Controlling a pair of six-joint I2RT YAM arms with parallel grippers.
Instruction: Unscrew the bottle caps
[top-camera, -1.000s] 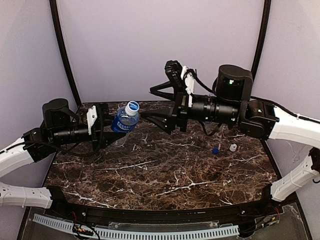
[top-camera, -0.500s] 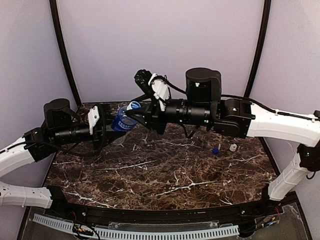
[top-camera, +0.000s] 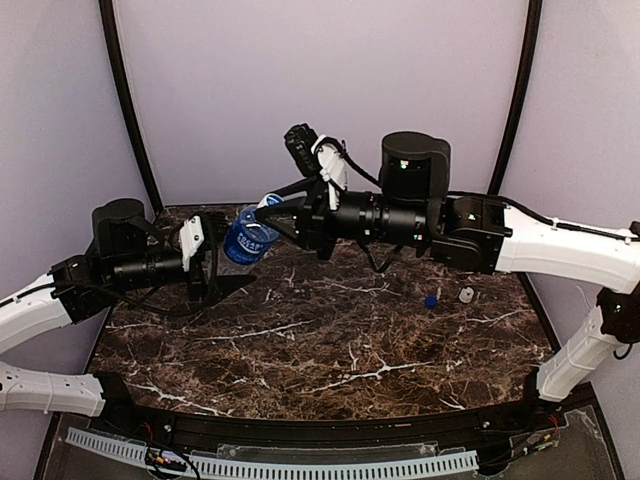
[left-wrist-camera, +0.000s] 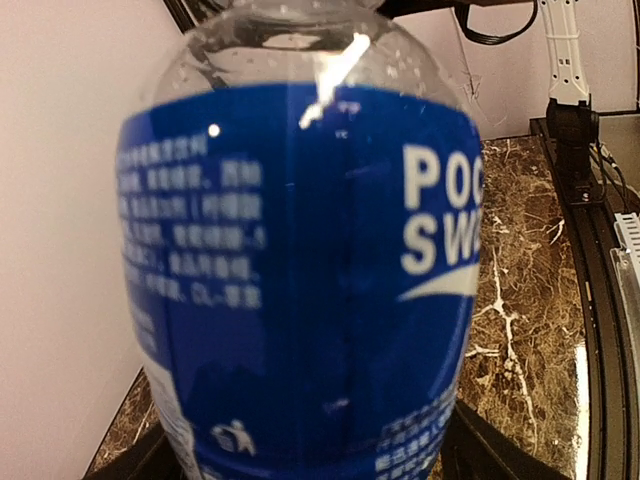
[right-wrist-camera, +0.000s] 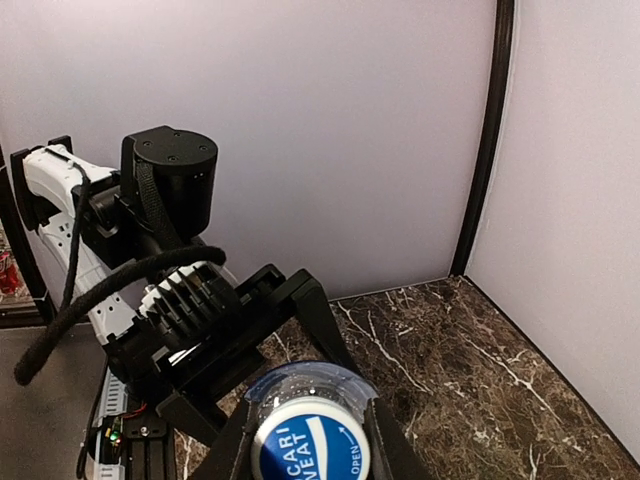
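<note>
marble table (top-camera: 350, 350); right tool (top-camera: 271, 206) pinches bottle cap (right-wrist-camera: 310, 452) (blue label).

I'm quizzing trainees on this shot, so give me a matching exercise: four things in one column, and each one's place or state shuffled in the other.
1 blue-label bottle
2 right gripper
3 left gripper
4 loose blue cap

A jaws open
B lying on the table beside a white cap
C jaws shut on the bottle's cap
D raised above the table, tilted

Pairs: 1-D, 2-C, 3-A, 4-B
</note>
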